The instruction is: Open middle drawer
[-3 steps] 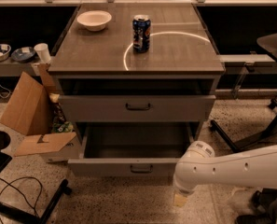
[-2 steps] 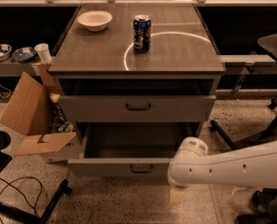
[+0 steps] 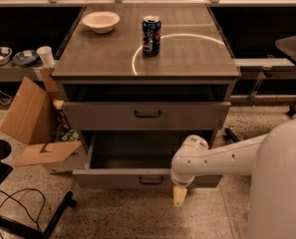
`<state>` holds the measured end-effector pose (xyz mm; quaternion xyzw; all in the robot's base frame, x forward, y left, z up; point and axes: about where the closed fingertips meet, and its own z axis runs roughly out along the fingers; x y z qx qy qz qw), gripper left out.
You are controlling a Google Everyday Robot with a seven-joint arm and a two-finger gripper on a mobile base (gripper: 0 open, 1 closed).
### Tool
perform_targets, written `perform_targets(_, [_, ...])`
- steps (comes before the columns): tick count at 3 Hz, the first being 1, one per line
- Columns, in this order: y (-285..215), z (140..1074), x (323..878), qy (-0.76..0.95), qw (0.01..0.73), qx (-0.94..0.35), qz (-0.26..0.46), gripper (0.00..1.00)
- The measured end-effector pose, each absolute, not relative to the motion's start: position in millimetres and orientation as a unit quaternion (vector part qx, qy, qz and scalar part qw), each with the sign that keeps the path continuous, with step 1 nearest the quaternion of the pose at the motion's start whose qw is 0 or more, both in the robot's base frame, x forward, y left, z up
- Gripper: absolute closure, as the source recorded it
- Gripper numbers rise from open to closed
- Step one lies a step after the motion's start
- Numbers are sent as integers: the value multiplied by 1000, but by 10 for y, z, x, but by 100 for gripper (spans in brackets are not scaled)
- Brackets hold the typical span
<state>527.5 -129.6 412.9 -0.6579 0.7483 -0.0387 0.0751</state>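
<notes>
Below the top of the bench [image 3: 187, 63], the middle drawer [image 3: 112, 177] stood pulled well out from the bench front. The opening therefore looked essentially done, with at most a little more travel left. The drawer was wide and shallow, of grey metal, its plain grey inside open to view. The gripper [image 3: 180, 195] hung low before the bench, just in front of the drawer's panel; whether it was clenched or released could not be told. A small dark bar handle [image 3: 151, 180] sat at the panel's centre.

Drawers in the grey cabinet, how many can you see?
2: the upper grey drawer slightly out; the wide grey middle drawer pulled out, the gripper in front of it.
</notes>
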Motion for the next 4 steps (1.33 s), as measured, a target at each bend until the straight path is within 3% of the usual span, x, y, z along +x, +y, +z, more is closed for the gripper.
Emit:
perform_targets(1, [-1296, 4129, 5275, 748, 75, -658, -39, 0])
perform_targets(2, [-1285, 4105, 5270, 748, 76, -659, -36, 16])
perform_targets(3, [-1285, 4105, 5270, 748, 76, -659, -36, 38])
perform_targets(4, [-1311, 4121, 5149, 748, 73, -658, -36, 69])
